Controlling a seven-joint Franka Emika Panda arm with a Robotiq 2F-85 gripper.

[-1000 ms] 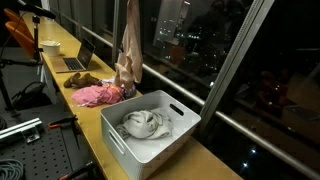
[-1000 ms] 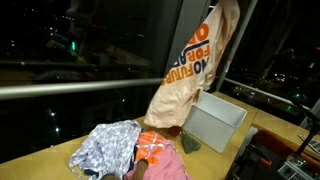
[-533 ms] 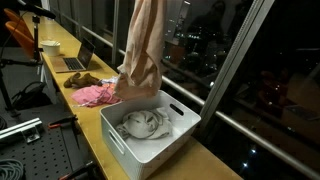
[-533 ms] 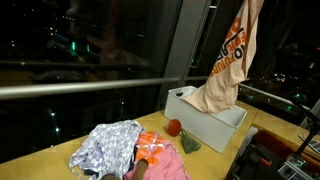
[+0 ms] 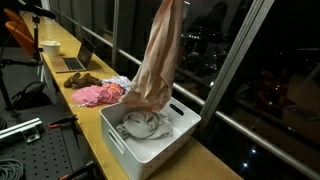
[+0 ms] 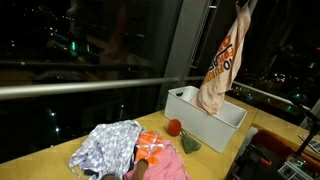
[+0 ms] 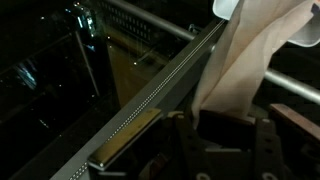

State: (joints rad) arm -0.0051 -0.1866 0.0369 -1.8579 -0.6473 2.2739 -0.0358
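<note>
Tool (image 7: pixel 228 128) clenched on the top end of 1 tan printed shirt (image 5: pixel 155 65). In the wrist view, pale fabric fills the 1 o'clock corner and narrows down into the grip. In both exterior views the shirt hangs at full length in the air in front of the dark window, its top at the upper frame edge. It slants, with the hem at 7 o'clock of its top. Orange lettering (image 6: pixel 226 62) shows on the side facing the camera. The hem is over 1 white bin (image 5: pixel 120 140) at about rim height; cannot tell whether it touches the rim. The bin stands on the wooden desk (image 5: pixel 210 162), beside the window. 1 crumpled grey cloth (image 5: pixel 140 125) lies inside it. A pink cloth (image 5: pixel 93 95) lies on the desk at 10 o'clock of the bin, near it. A laptop (image 5: pixel 76 62) sits farther along the same line. An orange ball (image 6: pixel 173 126) rests just beside the bin's end wall, and a silver patterned cloth (image 6: pixel 105 148) lies at 8 o'clock of the ball.
</note>
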